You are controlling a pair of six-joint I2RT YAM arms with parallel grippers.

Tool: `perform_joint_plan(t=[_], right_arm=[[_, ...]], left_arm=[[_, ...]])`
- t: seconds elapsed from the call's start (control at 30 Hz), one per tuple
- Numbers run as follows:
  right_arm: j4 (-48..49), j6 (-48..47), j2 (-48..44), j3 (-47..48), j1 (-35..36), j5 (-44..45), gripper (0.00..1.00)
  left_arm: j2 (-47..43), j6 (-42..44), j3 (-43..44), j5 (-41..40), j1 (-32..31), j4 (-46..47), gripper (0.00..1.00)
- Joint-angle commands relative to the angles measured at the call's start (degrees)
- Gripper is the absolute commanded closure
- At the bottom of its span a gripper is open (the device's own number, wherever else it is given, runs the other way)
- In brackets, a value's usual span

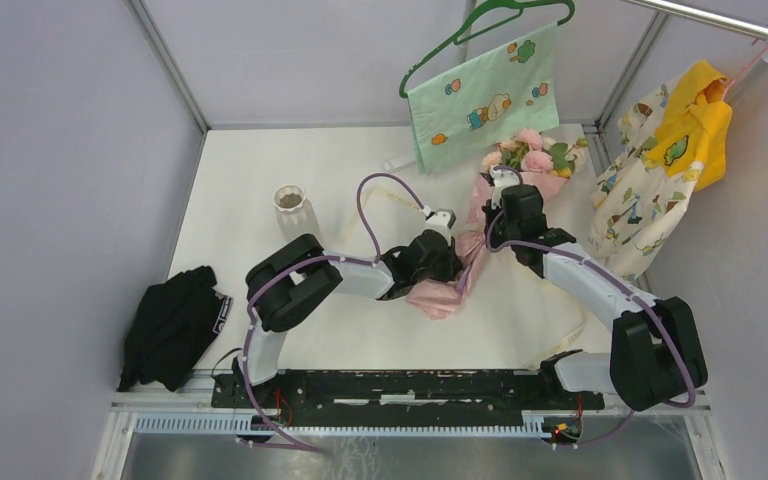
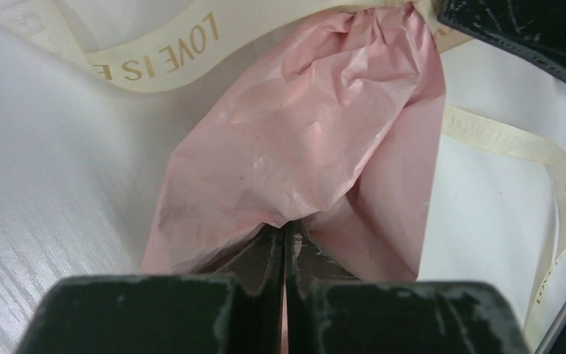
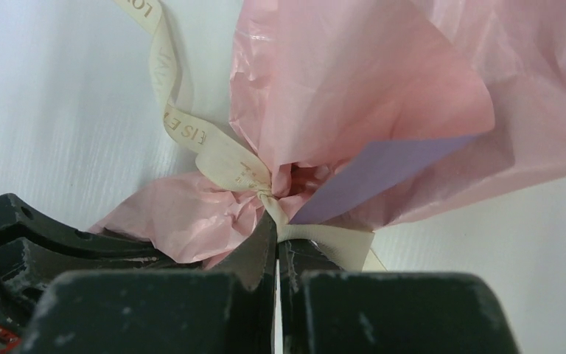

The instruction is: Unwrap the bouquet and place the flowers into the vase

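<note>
Both end effectors (image 2: 286, 230) (image 3: 276, 230) closed on the bouquet (image 2: 317, 125)

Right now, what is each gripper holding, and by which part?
The left gripper pinches the pink wrapping paper at its tail end. The right gripper pinches the cream ribbon just beside its knot.

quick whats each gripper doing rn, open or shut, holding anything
Left gripper: closed, pinching the crinkled pink wrapping paper.
Right gripper: closed, pinching the printed cream fabric ribbon just below its knot.
</note>
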Motion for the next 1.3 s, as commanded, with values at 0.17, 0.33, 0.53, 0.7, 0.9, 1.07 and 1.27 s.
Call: perform_joint_plan(t=[0.17, 0.33, 0.53, 0.7, 0.9, 1.07, 1.27], right_arm=[[8.07, -2.28, -8.17, 11.26, -0.06, 4.48, 1.0], [5.73, -2.71, -8.91, 14.45, -0.09, 3.47, 1.0], [6.3, -1.75, -7.17, 15.45, -0.07, -3.1, 1.0], [9.27, -0.05, -3.74, 14.56, -0.09, -11.72, 1.0], [10.56, 1.33, -0.37, 9.49, -1.42, -10.91, 1.0], [8.1, 1.64, 0.92, 5.17, -2.82, -2.88, 1.0], [4.17, 0.53, 3.21, 3.61, -3.6, 3.01, 1.0]], left_arm=[[5.54, 0.67, -3.14, -2.99, 0.57, -14.77, 0.97], [5.64, 0.76, -2.92, -2.88, 0.56, -14.94, 0.98], [5.1, 0.67, -3.03, -2.78, 0.58, -15.14, 0.98], [4.29, 0.59, -3.11, -2.36, 0.51, -15.38, 0.98], [3.45, 0.59, -3.31, -2.61, 0.58, -15.53, 0.98], [2.61, 0.41, -3.4, -2.92, 0.42, -15.8, 0.98], [-2.77, 0.33, -3.13, -1.85, 0.4, -17.75, 0.98]])
